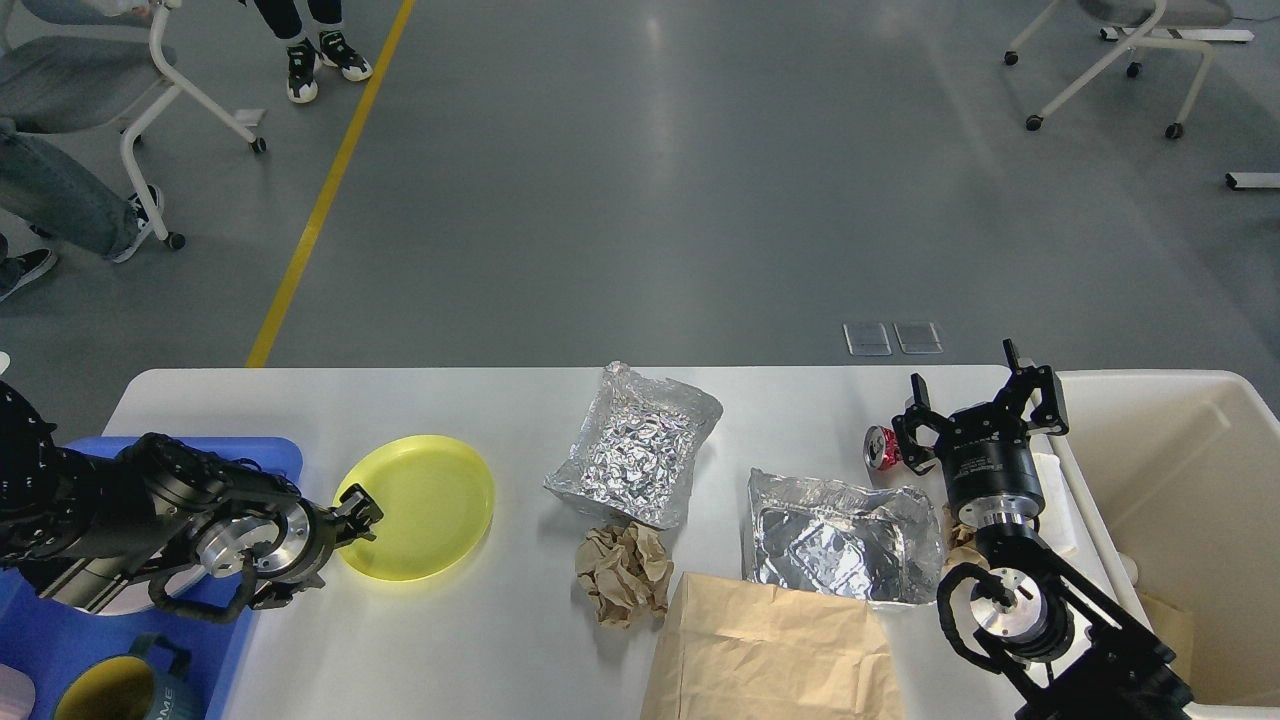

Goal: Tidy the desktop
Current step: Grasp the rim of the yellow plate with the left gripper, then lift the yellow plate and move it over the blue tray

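The white desktop holds a yellow plate, two crumpled foil sheets, a ball of brown paper, a brown paper bag and a red can lying on its side. My left gripper sits at the plate's left rim, its dark fingers overlapping the edge; how they stand is unclear. My right gripper points away from me just right of the can, open, with nothing between its fingers.
A blue tray at the left front carries a dark mug and a white dish partly under my left arm. A cream-white bin stands against the table's right end. Chairs and people's legs are on the floor beyond.
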Robot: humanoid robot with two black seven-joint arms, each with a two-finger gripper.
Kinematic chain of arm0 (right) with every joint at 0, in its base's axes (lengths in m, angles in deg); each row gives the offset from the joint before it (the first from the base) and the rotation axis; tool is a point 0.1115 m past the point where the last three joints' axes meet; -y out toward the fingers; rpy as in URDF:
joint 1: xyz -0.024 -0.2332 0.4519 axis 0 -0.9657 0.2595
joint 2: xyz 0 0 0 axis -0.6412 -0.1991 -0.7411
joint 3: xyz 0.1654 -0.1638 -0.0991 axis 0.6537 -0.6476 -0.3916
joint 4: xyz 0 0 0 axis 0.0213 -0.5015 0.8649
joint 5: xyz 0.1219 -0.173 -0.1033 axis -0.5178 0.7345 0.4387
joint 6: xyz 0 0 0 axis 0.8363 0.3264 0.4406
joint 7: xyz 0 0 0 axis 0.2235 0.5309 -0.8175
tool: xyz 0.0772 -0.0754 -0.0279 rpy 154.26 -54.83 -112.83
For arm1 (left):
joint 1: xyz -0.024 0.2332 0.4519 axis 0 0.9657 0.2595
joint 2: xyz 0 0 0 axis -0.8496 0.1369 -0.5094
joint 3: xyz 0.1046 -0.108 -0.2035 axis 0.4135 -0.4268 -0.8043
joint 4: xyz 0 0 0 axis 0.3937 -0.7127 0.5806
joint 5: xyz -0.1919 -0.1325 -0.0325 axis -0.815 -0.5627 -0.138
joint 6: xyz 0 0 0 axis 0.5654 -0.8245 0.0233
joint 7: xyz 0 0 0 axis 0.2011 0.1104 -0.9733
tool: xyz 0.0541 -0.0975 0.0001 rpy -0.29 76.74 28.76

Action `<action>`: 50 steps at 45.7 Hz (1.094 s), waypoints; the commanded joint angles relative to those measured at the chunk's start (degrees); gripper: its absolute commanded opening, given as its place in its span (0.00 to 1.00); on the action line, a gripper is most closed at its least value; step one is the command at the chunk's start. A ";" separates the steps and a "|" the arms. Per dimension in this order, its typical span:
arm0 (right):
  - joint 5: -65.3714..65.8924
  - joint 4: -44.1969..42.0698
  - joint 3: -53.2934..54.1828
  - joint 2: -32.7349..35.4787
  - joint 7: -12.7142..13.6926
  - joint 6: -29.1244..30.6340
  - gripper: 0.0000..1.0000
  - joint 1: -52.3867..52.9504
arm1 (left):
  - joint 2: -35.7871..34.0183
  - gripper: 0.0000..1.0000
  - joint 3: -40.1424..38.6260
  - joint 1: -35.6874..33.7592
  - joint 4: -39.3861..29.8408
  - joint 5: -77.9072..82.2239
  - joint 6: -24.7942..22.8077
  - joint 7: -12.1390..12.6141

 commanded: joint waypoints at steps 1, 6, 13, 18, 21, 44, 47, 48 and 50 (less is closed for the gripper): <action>-0.01 0.00 0.00 -0.01 0.00 0.00 1.00 0.00 | 0.07 0.58 -0.86 0.21 0.73 0.00 -0.37 0.09; -0.01 0.00 0.00 -0.01 0.00 0.00 1.00 0.00 | -0.02 0.50 -1.31 0.91 0.73 0.00 -0.72 0.09; -0.01 0.00 0.00 -0.01 0.00 0.00 1.00 0.00 | -0.02 0.45 -1.39 1.00 0.73 0.00 -0.81 0.18; -0.01 0.00 0.00 -0.01 0.00 0.00 1.00 0.00 | -0.02 0.40 -1.39 1.00 0.73 -0.08 -1.07 0.18; -0.01 0.00 0.00 0.08 0.00 0.00 1.00 0.00 | -0.02 0.34 -1.39 1.00 0.73 -0.17 -2.04 0.18; -0.01 0.00 0.00 0.08 0.00 0.00 1.00 0.00 | -0.20 0.12 -1.39 0.91 0.64 -1.05 -5.91 0.18; -0.01 0.00 0.00 0.07 0.00 0.00 1.00 0.00 | -0.20 0.10 -1.39 0.91 0.64 -1.05 -6.87 0.18; -0.01 0.00 0.00 -0.01 0.00 0.00 1.00 0.00 | -0.20 0.09 -1.39 0.91 0.64 -1.05 -7.05 0.18; -0.01 0.00 0.00 0.08 0.00 0.00 1.00 0.00 | -0.20 0.05 -1.39 0.83 0.64 -1.05 -7.58 0.18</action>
